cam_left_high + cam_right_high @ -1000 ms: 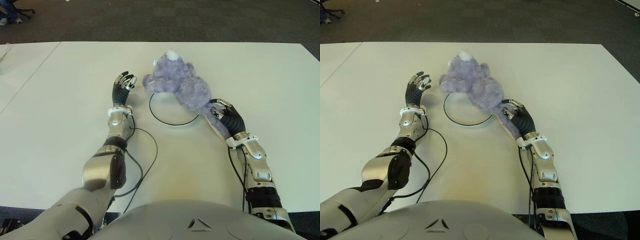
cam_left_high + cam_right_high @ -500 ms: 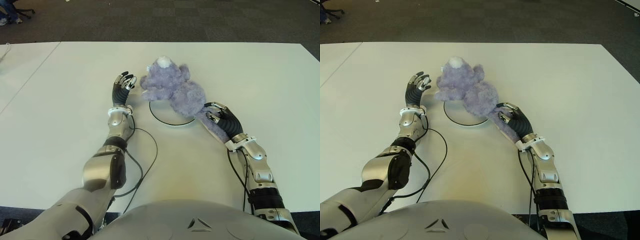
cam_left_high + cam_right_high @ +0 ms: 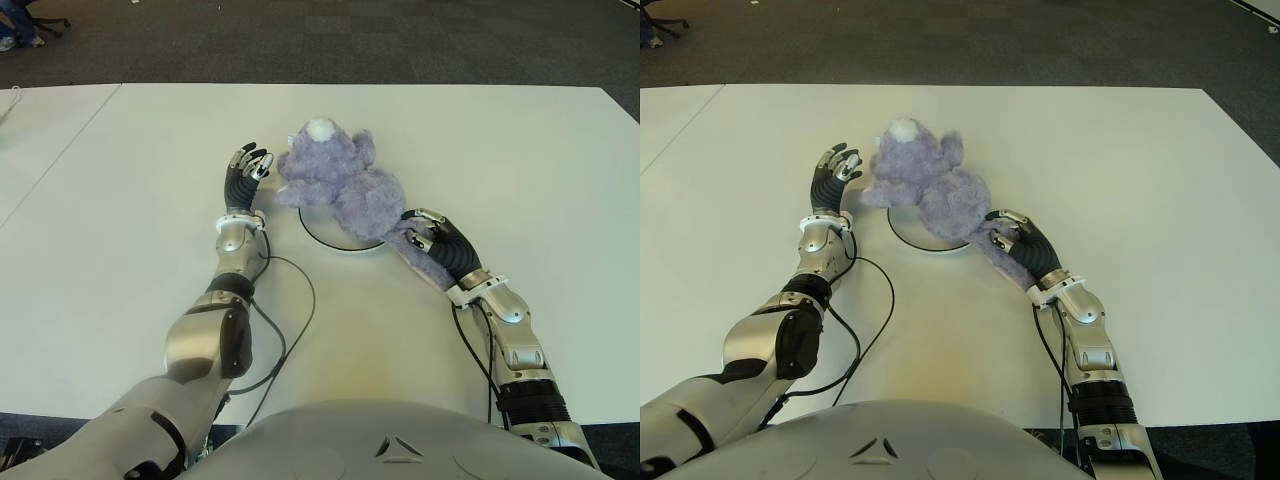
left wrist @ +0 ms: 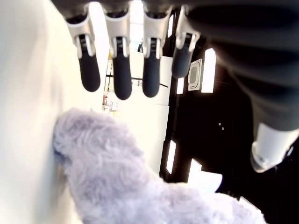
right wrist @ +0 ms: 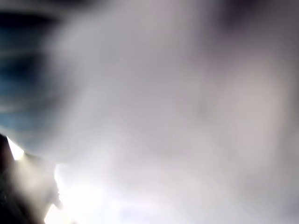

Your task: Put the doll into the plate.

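A wide white table [image 3: 120, 230] fills the view, with dark carpet beyond its far edge. Near the middle lies a white plate [image 3: 322, 228] with a dark rim, and the purple plush doll [image 3: 345, 185] is draped over its far and right parts, the head spilling past the far-left rim and a leg trailing off to the right onto the table.

The main risk, as judged from this pose, is that the doll ends only half on the plate: the soft body sags wherever it is not supported, so if it is released here the head and leg could be left hanging over the rim. A sideways tug on the trailing leg could also drag the light plate across the smooth table.

The right hand [image 3: 437, 245] is seen at the doll's trailing leg, just right of the plate, with the fingers curled around the plush; its wrist view is filled with fur pressed close. The left hand [image 3: 245, 172] is held just left of the doll's head, fingers partly open and bent, nothing grasped; whether the fur is touched cannot be told.
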